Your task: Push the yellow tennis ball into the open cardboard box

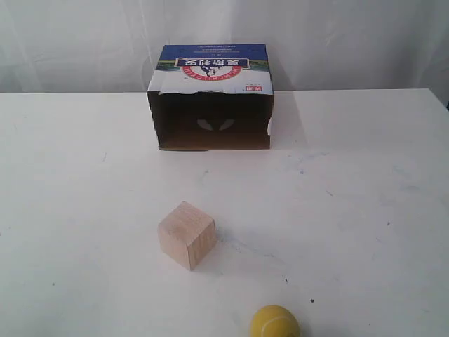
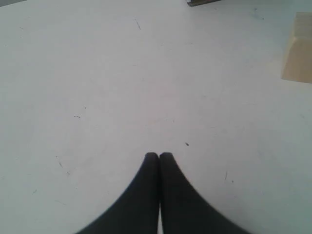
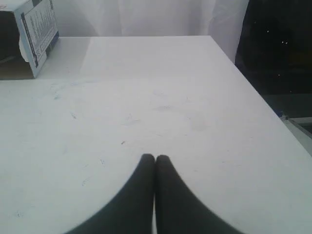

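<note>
The yellow tennis ball (image 1: pixel 275 323) lies at the near edge of the exterior view, partly cut off by the frame. The open cardboard box (image 1: pixel 212 98) stands at the back of the table, its dark opening facing forward; a corner of the box (image 3: pixel 30 38) shows in the right wrist view. Neither arm appears in the exterior view. My left gripper (image 2: pixel 159 156) is shut over bare table with nothing between its fingers. My right gripper (image 3: pixel 155 158) is also shut and empty. The ball shows in neither wrist view.
A pale wooden cube (image 1: pixel 186 234) sits on the white table (image 1: pixel 351 175) between the ball and the box; its edge (image 2: pixel 298 53) shows in the left wrist view. The table's right edge (image 3: pixel 253 87) drops off to a dark area. A white curtain hangs behind.
</note>
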Robot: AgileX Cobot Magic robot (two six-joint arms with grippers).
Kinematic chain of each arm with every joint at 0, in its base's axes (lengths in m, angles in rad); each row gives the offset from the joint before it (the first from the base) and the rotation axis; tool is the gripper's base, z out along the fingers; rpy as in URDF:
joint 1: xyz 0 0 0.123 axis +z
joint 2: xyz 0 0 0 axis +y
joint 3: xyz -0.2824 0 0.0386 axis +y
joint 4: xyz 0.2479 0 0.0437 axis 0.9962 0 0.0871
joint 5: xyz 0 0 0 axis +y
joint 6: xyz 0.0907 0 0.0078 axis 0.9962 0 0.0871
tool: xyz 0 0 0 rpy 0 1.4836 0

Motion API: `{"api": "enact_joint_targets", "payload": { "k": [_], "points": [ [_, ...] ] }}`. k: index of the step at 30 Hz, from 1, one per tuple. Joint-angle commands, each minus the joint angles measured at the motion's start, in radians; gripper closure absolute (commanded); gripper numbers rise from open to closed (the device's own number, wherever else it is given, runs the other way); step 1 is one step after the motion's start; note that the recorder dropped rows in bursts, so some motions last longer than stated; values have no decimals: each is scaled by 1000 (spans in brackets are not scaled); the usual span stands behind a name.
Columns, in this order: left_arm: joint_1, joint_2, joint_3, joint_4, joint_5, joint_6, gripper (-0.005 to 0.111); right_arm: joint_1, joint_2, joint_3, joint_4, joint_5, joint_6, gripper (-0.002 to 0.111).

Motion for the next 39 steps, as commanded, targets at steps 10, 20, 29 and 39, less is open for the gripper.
{"api": "enact_joint_targets", "payload": {
  "k": [10, 20, 29, 39],
  "points": [
    [-6, -5, 3, -7, -1, 3, 107, -4, -6, 5, -212, -11, 3, 108],
    [-6, -5, 3, -7, -1, 3, 107, -4, -6, 5, 25, -731, 38, 108],
    [-6, -5, 3, -7, -1, 3, 107, -4, 15, -175, 238, -1063, 709, 108],
    [-6, -5, 3, -7, -1, 3, 107, -4, 1061, -953, 204, -96, -473, 108]
  ]
}}
